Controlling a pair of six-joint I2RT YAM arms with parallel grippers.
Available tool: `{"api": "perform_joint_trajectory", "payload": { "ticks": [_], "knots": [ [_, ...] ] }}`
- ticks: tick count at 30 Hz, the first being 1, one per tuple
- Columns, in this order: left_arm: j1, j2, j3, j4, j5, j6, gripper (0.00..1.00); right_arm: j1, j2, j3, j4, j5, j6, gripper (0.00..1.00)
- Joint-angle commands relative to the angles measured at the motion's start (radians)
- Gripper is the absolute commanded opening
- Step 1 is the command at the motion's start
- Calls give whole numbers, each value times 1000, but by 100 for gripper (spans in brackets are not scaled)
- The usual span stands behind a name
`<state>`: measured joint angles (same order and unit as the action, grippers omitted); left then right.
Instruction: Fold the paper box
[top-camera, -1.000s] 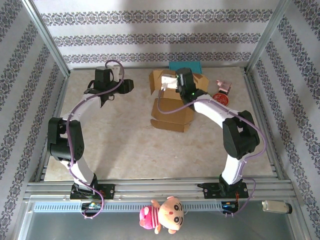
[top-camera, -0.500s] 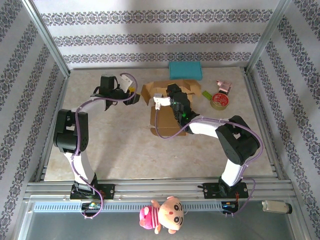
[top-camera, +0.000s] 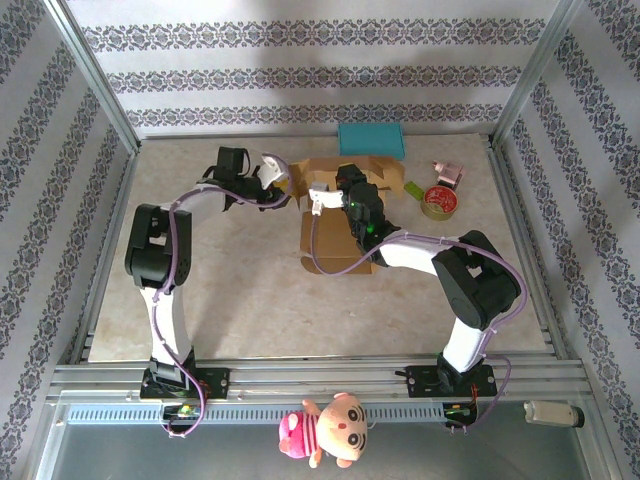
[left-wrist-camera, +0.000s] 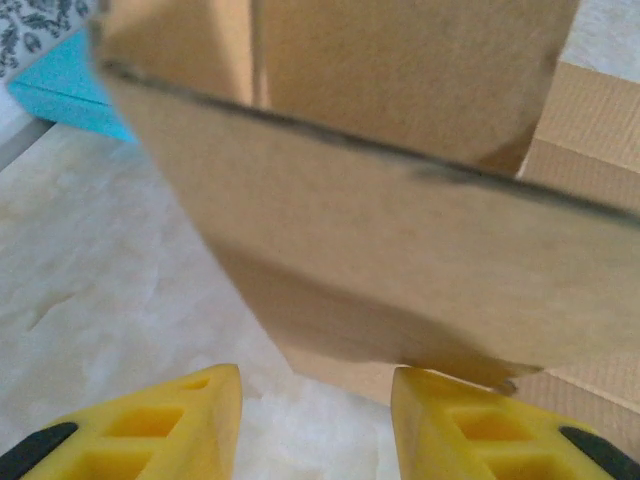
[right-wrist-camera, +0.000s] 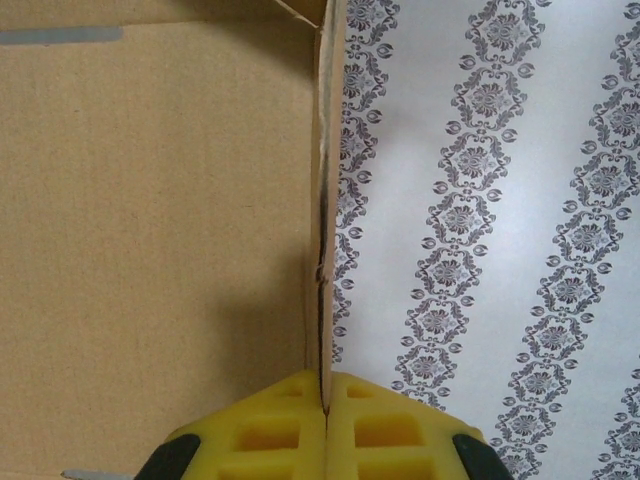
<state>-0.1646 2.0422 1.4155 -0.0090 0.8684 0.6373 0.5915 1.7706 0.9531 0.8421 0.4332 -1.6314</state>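
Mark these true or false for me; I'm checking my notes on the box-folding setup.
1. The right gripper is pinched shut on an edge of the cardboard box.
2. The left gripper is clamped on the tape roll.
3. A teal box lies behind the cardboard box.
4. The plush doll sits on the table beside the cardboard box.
1. The right gripper is pinched shut on an edge of the cardboard box. True.
2. The left gripper is clamped on the tape roll. False: its fingers stand apart at a flap of the cardboard box, and the tape roll lies to the right of that box.
3. A teal box lies behind the cardboard box. True.
4. The plush doll sits on the table beside the cardboard box. False: it lies off the table, in front of the arm bases.
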Motion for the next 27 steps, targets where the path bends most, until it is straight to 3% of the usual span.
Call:
{"api": "perform_joint_trajectory", "payload": {
  "ticks": [1,9,16,23,25,27],
  "knots": [
    [-17,31,43,-16,70,60,41,-1,11,18,26,-6,38,0],
    [-62,73,92,-130,111,113,39,-7,88,-28,88,-3,40,0],
    [-94,107,112,-115,60,66,38,-8,98,-29,100,6,57,0],
    [-102,105,57,104,-3,-130,50,-9,83,-46,99,7,69,0],
    [-104,103,27,200,4,-192,47,-7,80,-49,98,11,75,0],
    [-104,106,2,296,-1,-257,36,-6,79,-52,98,13,76,0]
  ]
}}
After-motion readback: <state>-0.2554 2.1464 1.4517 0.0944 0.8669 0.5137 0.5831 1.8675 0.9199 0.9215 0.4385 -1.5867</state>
